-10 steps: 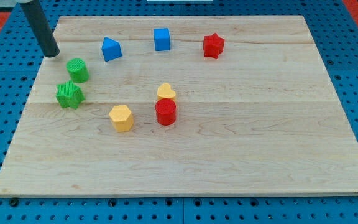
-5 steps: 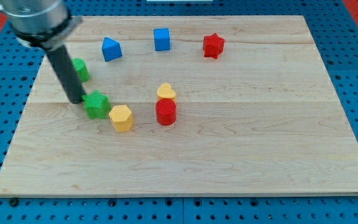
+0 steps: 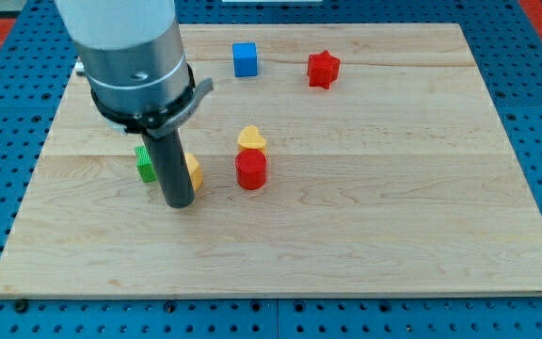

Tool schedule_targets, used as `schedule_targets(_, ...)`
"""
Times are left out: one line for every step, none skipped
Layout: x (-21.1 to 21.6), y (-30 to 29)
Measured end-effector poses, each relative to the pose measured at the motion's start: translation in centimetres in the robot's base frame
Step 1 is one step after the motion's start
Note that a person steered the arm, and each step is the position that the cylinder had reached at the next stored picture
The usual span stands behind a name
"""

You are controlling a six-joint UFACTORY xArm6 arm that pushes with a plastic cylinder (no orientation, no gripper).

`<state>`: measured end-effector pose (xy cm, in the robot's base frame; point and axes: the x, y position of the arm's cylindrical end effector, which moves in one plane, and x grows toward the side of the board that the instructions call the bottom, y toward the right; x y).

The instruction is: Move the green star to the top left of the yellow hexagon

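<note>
The green star point(image 3: 144, 162) lies at the board's left middle, mostly hidden behind my rod; only its left edge shows. The yellow hexagon point(image 3: 193, 170) sits just to its right, also largely hidden by the rod. My tip point(image 3: 178, 201) rests on the board just below both blocks, between them. The arm's grey body covers the upper left of the board.
A yellow heart point(image 3: 251, 139) sits just above a red cylinder point(image 3: 250, 170) near the board's middle. A blue cube point(image 3: 245, 59) and a red star point(image 3: 323, 69) lie near the top edge. The wooden board point(image 3: 393, 207) rests on a blue pegboard.
My rod has swung right and down, from left of the green star to just below the star and hexagon. The arm now hides the green cylinder and the blue block at upper left.
</note>
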<state>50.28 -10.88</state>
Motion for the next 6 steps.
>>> schedule_targets(-0.6, 0.0)
schedule_targets(-0.7, -1.0)
schedule_targets(-3.2, -4.5)
schedule_targets(-4.1, -6.4)
schedule_targets(-0.7, -6.5)
schedule_targets(4.4, 0.8)
